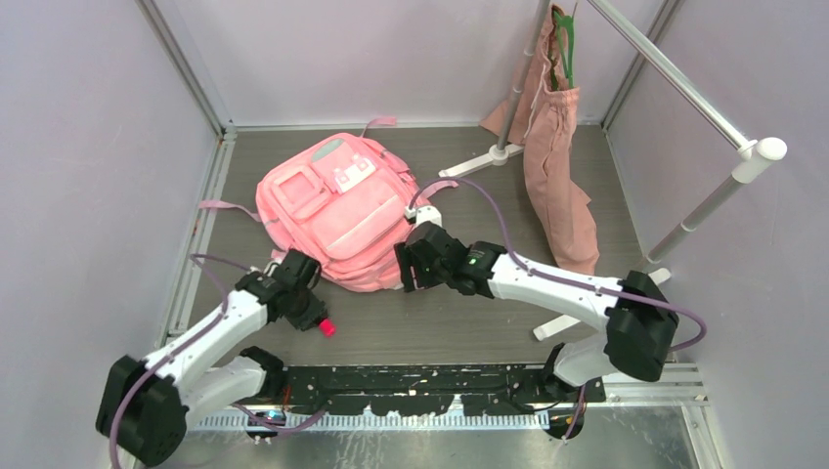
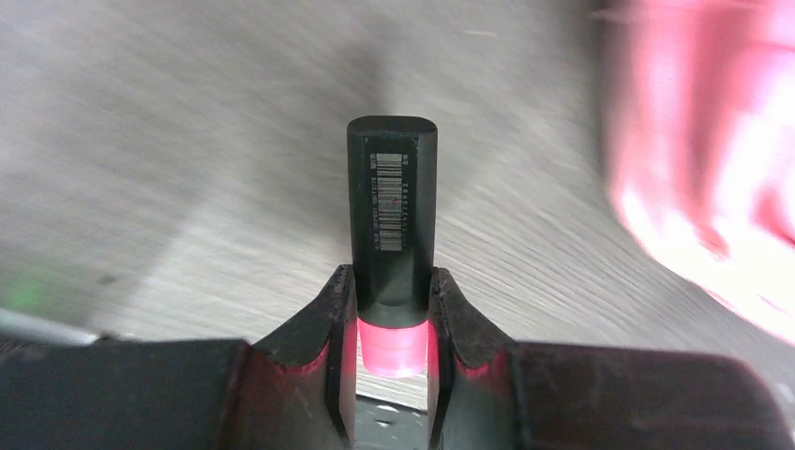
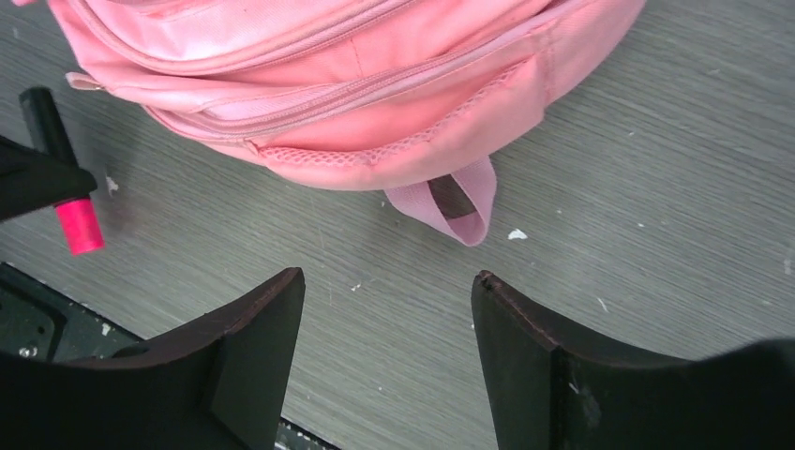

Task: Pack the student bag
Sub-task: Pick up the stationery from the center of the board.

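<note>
The student bag (image 1: 337, 210), bright pink, lies flat on the grey table with its front pockets up. My left gripper (image 1: 305, 305) is at the bag's near left corner, shut on a black marker (image 2: 394, 187) with a pink cap (image 2: 392, 349). The cap end (image 1: 327, 327) points toward the near edge. My right gripper (image 1: 406, 266) hovers open and empty at the bag's near right edge. In the right wrist view its fingertips (image 3: 281, 286) stand wide over bare table, just short of the bag (image 3: 328, 84) and its small pink loop (image 3: 459, 202). The marker (image 3: 56, 159) shows at the left there.
A dusty-pink garment hangs from a green hanger (image 1: 564, 44) on a white rack (image 1: 684, 88) at the back right. The rack's feet (image 1: 469, 161) rest on the table behind and to the right of the bag. A loose pink strap (image 1: 230, 208) trails left.
</note>
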{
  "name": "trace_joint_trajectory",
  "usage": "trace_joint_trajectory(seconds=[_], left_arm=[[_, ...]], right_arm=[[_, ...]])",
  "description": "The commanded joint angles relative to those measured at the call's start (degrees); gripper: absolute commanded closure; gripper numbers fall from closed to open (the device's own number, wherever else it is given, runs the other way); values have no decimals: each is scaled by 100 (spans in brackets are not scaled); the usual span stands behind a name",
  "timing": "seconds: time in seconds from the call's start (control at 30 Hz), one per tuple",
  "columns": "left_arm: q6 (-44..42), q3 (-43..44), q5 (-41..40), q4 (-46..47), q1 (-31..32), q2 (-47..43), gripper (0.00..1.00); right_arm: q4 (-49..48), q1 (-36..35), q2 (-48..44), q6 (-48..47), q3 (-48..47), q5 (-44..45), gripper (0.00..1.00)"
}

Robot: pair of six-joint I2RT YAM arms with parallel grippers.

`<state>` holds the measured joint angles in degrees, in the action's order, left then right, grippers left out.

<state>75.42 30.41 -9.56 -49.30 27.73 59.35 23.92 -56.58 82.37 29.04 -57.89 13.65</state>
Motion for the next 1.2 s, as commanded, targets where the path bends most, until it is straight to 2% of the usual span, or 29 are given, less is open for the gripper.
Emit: trace_joint_trajectory(seconds=[0.0, 0.07, 0.13, 0.23, 0.33, 0.5, 0.63, 0.8, 0.83, 1.0, 1.17], left_arm=[[-1803, 128, 1341, 1792, -22, -1221, 100], [-1914, 50, 1978, 2865, -22, -1677, 100], [-1824, 119, 2320, 3567, -23, -1764, 100], [-1820, 419, 3064, 4381, -22, -1327, 100], [-1772, 591, 4078, 5326, -22, -832, 100], [-1914, 677, 4520, 5571, -22, -566, 100], [-1944, 668, 4595, 5668, -22, -631, 100], [-2054, 672, 4628, 5633, -22, -706, 100], [-2069, 670, 4632, 5626, -22, -699, 100], [-2063, 625, 4783, 5786, -22, -648, 100], [-2086, 634, 4972, 5881, -26, -631, 100]], right_arm=[[65, 208, -821, -199, -144, 153, 27], [-203, 411, -1109, -104, -137, -492, 23], [-605, 506, -1313, 77, -145, -1122, 19], [-1350, 499, -1430, 481, -112, -2112, 18], [-1933, 513, -1307, 975, -120, -2324, 16], [-2101, 512, -738, 1450, -516, -2414, 16], [-1938, 519, -589, 1787, -626, -1914, 19], [-1752, 517, -641, 1910, -592, -1287, 49], [-1765, 516, -680, 1931, -559, -1121, 51], [-1614, 519, -690, 1860, -627, -937, 51], [-1573, 518, -331, 1856, -743, -1184, 50]])
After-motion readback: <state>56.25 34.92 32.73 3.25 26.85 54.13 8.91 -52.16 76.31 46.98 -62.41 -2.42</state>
